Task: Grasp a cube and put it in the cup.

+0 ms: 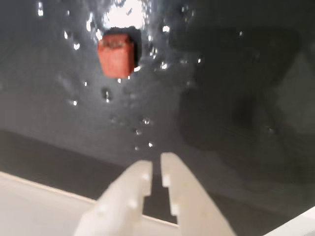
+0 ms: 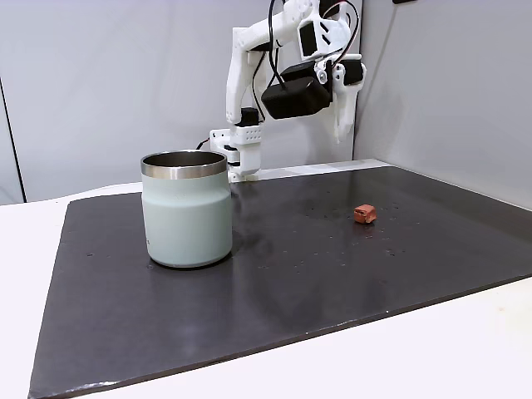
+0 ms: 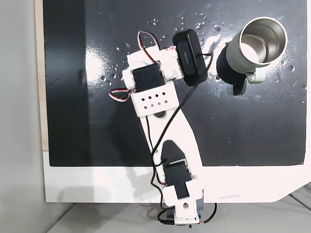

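- Progress: nothing of the task is done yet; grasping, carrying and dropping all remain, judging from how things lie.
- Small terracotta cube (image 1: 116,57), rough-faced, sits on the dark, glossy, speckled mat (image 2: 332,266) of the worktop, untouched; in a fixed view it lies (image 2: 364,214) well apart from the cup, to its right.
- Squat mint-green cylindrical cup (image 2: 186,220) with a shiny steel rim stands upright on the mat; seen from above (image 3: 261,46), its silvery metal inside holds no cube.
- White two-finger tool (image 1: 155,172) enters the wrist view from the bottom edge, its fingers narrow, with only a thin gap between them, and gripping nothing.
- Tool hangs high above the mat in a fixed view (image 2: 340,125), clear of both cube and cup.
- Cube lies ahead of the fingertips and somewhat left in the wrist view.
- Judgement: the tool needs to widen, descend and line up over the cube before any lift toward the cup.
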You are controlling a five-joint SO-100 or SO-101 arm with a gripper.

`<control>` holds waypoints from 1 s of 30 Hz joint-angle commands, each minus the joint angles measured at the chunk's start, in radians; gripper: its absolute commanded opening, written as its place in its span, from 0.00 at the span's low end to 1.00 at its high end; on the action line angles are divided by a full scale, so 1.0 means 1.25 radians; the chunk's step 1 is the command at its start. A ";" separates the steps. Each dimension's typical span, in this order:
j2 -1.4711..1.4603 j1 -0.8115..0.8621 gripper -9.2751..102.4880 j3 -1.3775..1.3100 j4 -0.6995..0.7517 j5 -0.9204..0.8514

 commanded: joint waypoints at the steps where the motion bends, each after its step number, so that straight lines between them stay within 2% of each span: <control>1: -0.069 0.023 0.08 -0.153 0.053 0.001; 15: -0.307 0.032 0.08 -0.387 0.093 -0.004; 30: -0.395 -0.032 0.08 -0.464 0.096 -0.045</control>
